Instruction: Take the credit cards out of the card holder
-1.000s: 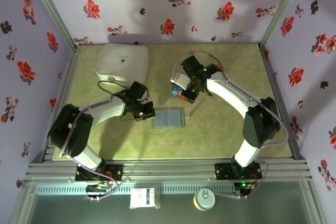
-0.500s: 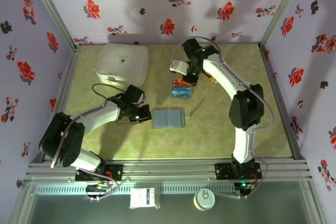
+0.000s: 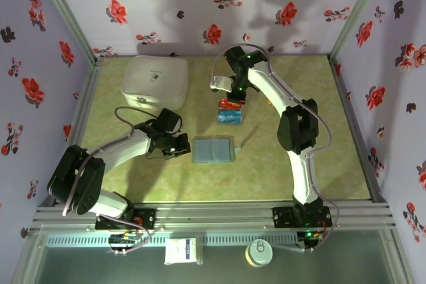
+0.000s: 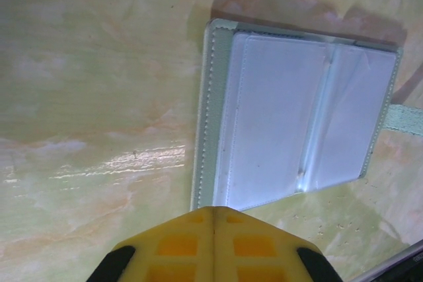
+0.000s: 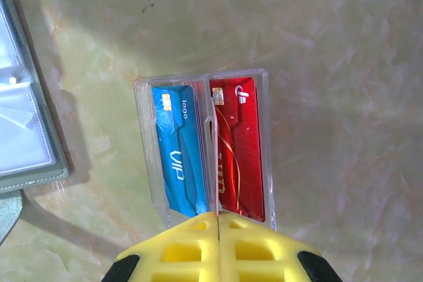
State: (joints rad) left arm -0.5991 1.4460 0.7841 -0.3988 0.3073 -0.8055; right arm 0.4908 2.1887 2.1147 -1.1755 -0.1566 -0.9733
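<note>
2 credit cards [image 5: 173, 153] lying outside the card holder [image 4: 297, 120].
Left gripper [image 4: 213, 212], right gripper [image 5: 218, 216] sitting closed, empty; slick, stiff cards probably needing edge grips.

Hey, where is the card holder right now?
Top view: the card holder lies open mid-table, just in front of the cards, with the white box off to the back left.

Bright overhead light, soft shadows, sharp focus.
</note>
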